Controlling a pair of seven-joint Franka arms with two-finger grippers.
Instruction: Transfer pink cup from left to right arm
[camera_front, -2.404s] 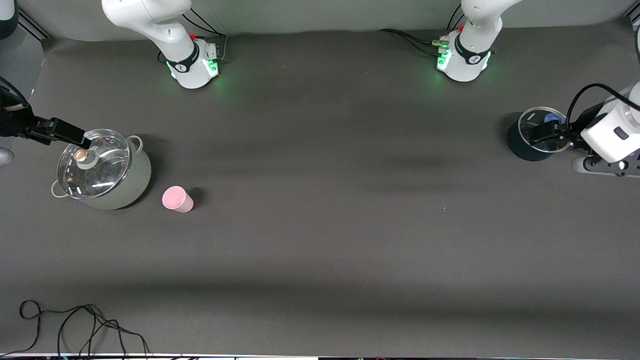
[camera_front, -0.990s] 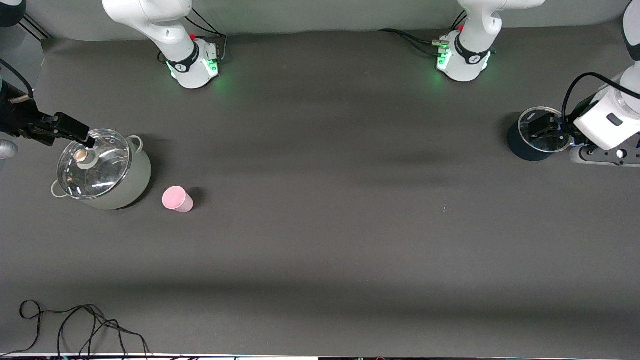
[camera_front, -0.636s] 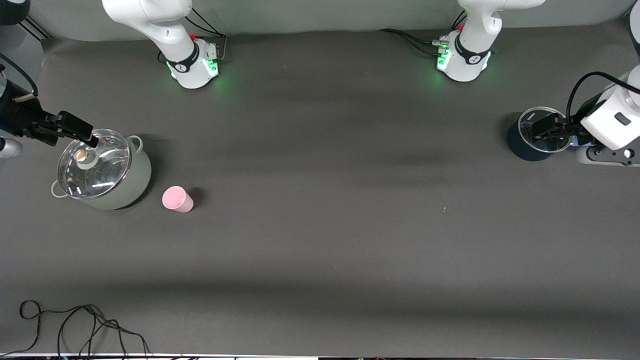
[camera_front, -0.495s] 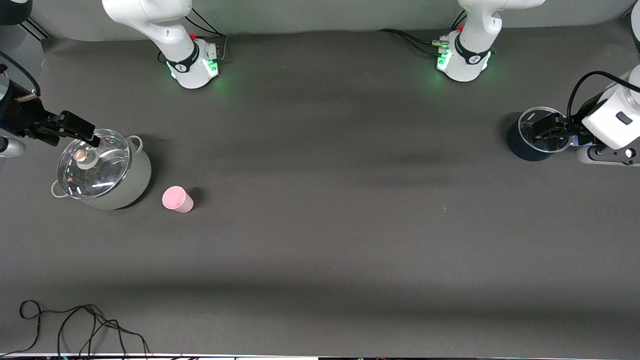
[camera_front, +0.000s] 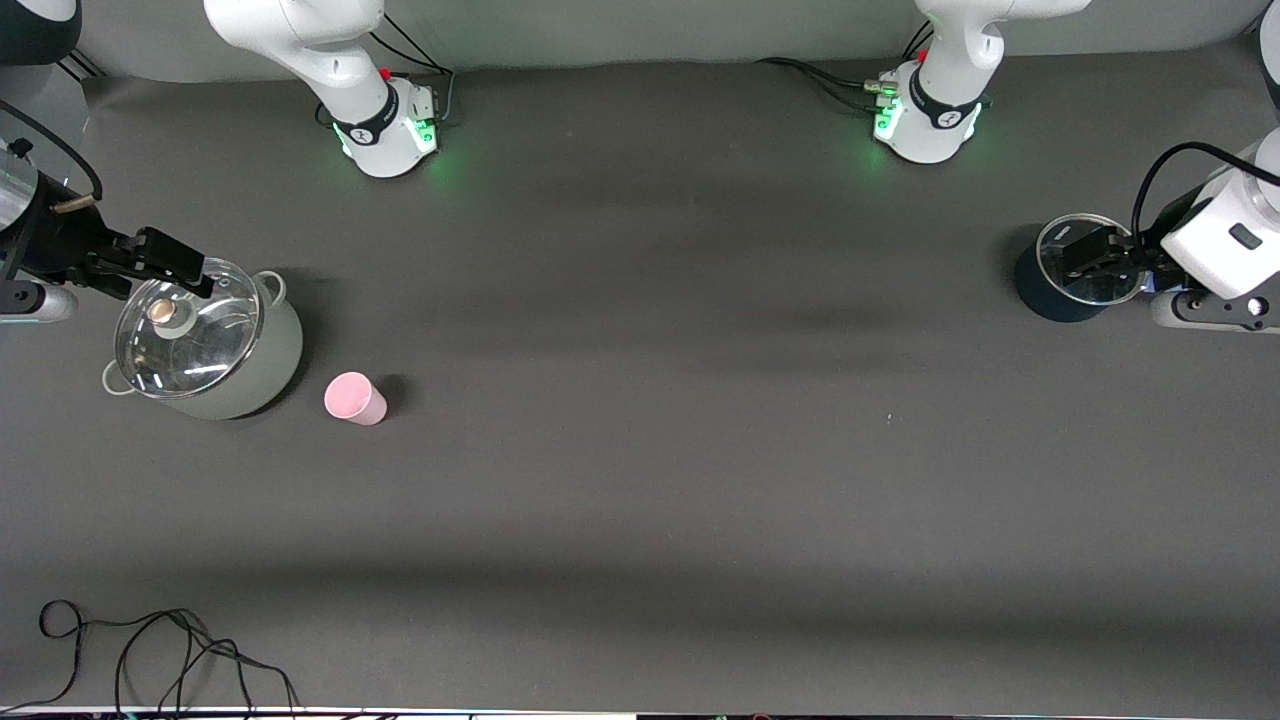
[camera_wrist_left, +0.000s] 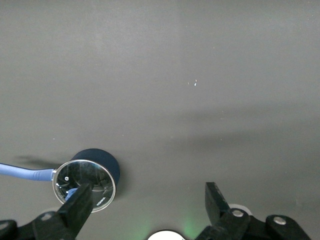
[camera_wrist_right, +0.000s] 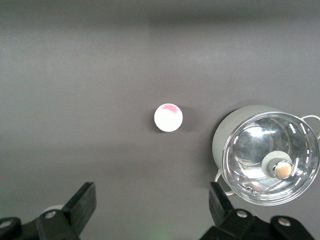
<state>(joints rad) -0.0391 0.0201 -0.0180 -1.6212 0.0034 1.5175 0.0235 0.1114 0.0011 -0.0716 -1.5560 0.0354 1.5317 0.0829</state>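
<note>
The pink cup (camera_front: 354, 398) (camera_wrist_right: 168, 117) stands upright on the table, axis vertical, just beside the grey lidded pot (camera_front: 225, 360) toward the right arm's end. Right gripper (camera_front: 172, 262) hovers over that pot's glass lid, jaws wide, empty. Left gripper (camera_front: 1090, 252) hovers over the dark pot (camera_front: 1040, 290), jaws wide, empty.

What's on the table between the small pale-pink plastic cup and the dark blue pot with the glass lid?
Nothing. In the front view, only bare dark tabletop stretches from the small pale-pink plastic cup to the dark blue glass-lidded pot.
</note>
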